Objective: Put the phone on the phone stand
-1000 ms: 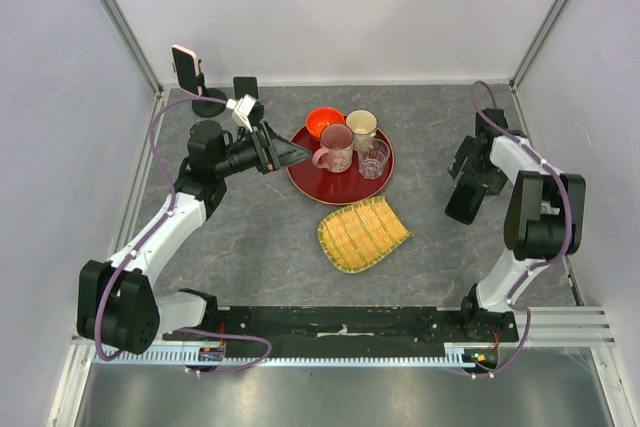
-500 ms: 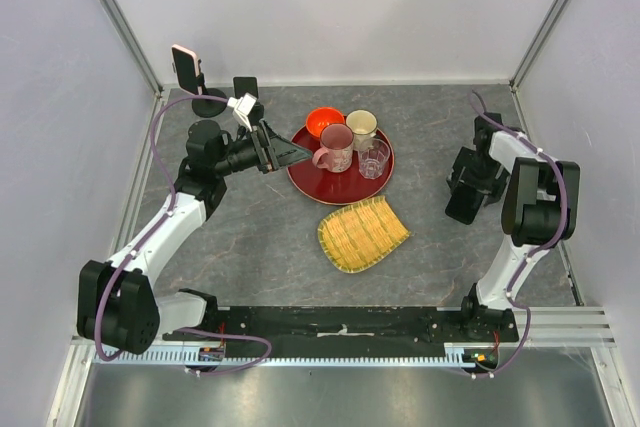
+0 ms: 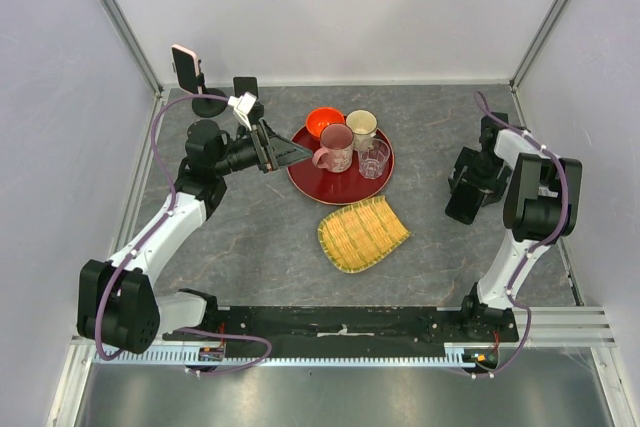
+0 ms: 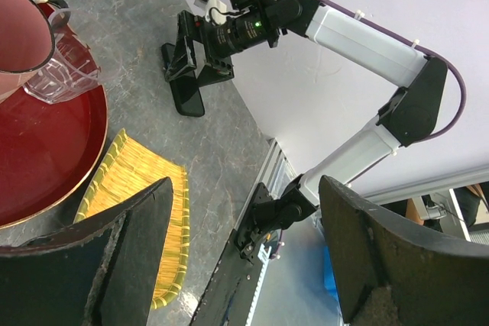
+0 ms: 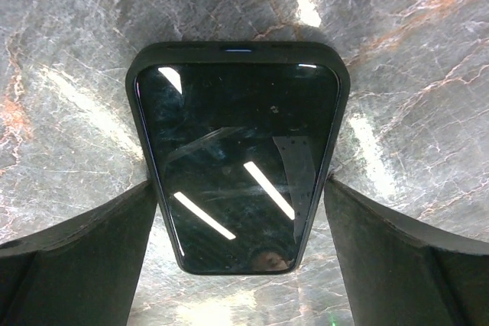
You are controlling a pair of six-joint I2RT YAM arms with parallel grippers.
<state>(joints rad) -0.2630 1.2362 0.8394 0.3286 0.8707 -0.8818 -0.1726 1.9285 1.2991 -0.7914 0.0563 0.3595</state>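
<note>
A black phone lies flat on the grey table at the right; it fills the right wrist view and shows in the left wrist view. My right gripper is open and low over the phone, with one finger on each side of it, close to its long edges. An empty black phone stand stands at the back left. Beside it another stand holds a pink phone. My left gripper is open and empty, raised by the red tray's left rim.
A red round tray in the middle back holds a red bowl, a pink mug, a cream cup and a clear glass. A yellow woven tray lies in front of it. Walls enclose the table.
My right arm has shifted only slightly, with the gripper staying over the black phone. The phone has not moved. The left arm has barely moved.
</note>
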